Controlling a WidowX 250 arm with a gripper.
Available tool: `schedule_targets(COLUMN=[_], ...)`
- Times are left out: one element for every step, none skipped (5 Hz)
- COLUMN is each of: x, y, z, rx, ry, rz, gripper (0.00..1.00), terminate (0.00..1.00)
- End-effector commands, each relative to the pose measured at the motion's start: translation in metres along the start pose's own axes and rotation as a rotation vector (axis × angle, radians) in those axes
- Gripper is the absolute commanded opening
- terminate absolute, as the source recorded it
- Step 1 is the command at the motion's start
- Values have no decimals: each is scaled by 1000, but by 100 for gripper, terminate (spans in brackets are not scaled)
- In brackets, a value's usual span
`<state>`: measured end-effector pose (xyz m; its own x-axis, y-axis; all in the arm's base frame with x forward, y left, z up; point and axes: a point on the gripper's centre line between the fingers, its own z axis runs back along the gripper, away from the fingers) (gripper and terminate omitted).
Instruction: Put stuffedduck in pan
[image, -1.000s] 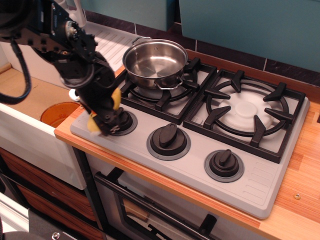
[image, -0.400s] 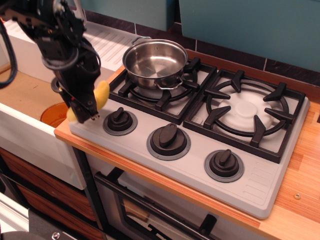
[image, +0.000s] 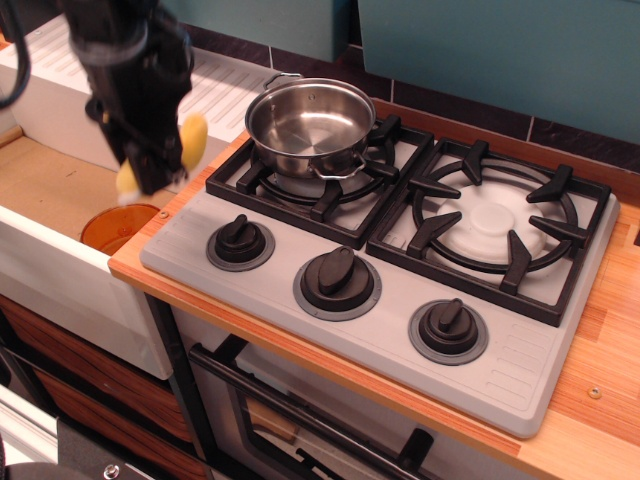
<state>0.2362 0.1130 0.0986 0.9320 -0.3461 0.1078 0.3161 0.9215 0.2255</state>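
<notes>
The claw (image: 152, 160) is up in the air, above the left edge of the counter (image: 600, 390). It is squeezed tight on the stuffedduck (image: 190, 140). Only bits of the yellow toy show. One yellow bit sticks out on the right side of the claw, and one more peeks out low on the left. I cannot see its beak.

The stuffedduck touches nothing but the claw. It is not on the stove (image: 400, 320) and not on the counter.

The pan (image: 310, 122) sits on the back left burner, near the back left corner of the counter. It is shiny and it looks empty inside. The pan is near the claw, just off to the right of it and a little farther back.

An orange bowl (image: 115, 226) lies below the claw, past the left edge of the counter.

I think this is the carry step. The toy is picked up but it is not in the pan yet.

Next, I think the claw should go right and a bit back, until the toy hangs over the middle of the pan. It should stay higher than the pan's rim so it does not bump it. Then it can go down a little and let go.
</notes>
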Motion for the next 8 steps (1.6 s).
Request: schedule_targets(x=[56, 81, 107, 124, 134, 137, 136, 135], y=[15, 13, 10, 4, 2, 4, 3, -1], z=[48, 51, 46, 40, 37, 40, 41, 41], rx=[43, 36, 26, 19, 21, 14, 10, 10], ry=[-36, -43, -57, -63, -78, -70, -72, -74], rz=[-54, -72, -88, -91, -118, -121, -115, -107], gripper=[0, 0, 0, 0, 100, 100, 100, 100], terminate=[0, 0, 0, 0, 0, 0, 0, 0])
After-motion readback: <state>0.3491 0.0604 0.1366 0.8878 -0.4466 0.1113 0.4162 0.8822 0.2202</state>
